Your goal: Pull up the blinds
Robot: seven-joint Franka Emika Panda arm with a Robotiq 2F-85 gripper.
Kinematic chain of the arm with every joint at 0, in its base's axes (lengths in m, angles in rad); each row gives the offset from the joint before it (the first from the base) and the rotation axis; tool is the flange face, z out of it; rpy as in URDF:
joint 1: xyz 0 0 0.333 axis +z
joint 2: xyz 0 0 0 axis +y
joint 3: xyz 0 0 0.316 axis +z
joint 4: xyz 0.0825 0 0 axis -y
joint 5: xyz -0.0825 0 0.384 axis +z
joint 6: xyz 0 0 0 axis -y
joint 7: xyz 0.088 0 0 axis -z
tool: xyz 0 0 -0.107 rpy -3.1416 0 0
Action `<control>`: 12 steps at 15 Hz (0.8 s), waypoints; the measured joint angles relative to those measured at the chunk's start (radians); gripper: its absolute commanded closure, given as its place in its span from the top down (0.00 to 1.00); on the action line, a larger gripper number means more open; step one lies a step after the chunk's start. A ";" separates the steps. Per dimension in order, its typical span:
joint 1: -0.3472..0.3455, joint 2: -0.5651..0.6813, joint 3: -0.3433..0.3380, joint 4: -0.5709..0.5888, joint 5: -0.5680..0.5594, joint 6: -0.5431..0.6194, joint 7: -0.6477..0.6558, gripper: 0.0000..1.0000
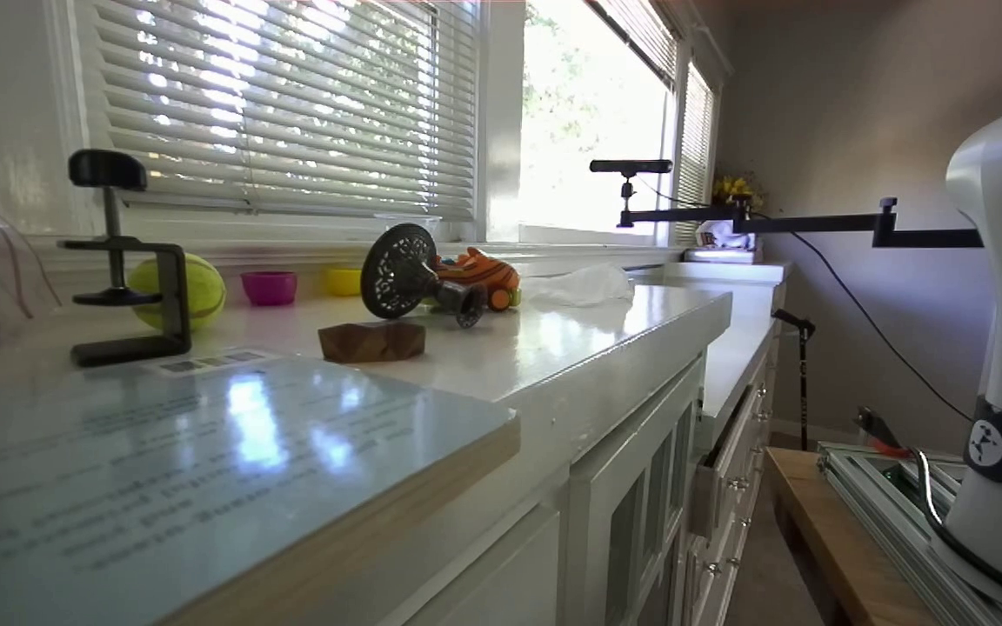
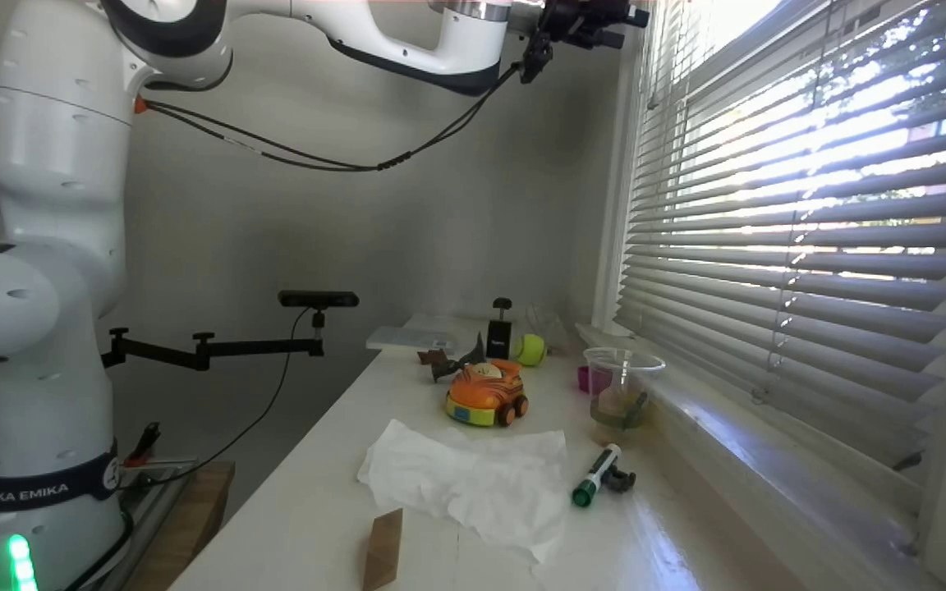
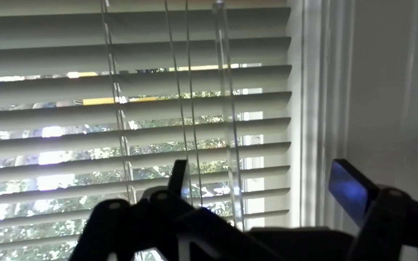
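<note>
White slatted blinds hang lowered over the window in both exterior views (image 1: pixel 170 174) (image 2: pixel 867 264) and fill much of the wrist view (image 3: pixel 49 88). Two thin cords (image 3: pixel 192 108) and a clear wand (image 3: pixel 231 119) run down in front of the slats near their right end. My gripper (image 3: pixel 263 183) is open, its fingers spread wide. The wand and the cords appear between the fingers or close to the left one; I cannot tell their depth, and nothing is gripped. In an exterior view the gripper (image 2: pixel 626 27) is high up by the window frame, at the blinds' far side.
Below, the white counter (image 2: pixel 333 460) holds an orange toy car (image 2: pixel 485 392), crumpled paper (image 2: pixel 473 484), a clear cup (image 2: pixel 625 386), a green marker (image 2: pixel 596 476), a black clamp (image 1: pixel 172 296) and a tennis ball (image 1: pixel 205 291). Another blind (image 1: pixel 653 39) hangs partly raised.
</note>
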 measured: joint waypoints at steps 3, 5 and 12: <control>0.006 -0.020 0.008 0.001 0.000 -0.016 -0.010 1.00; 0.008 -0.038 0.012 0.000 0.000 -0.044 -0.016 1.00; 0.010 -0.098 0.013 -0.002 -0.006 -0.157 -0.023 1.00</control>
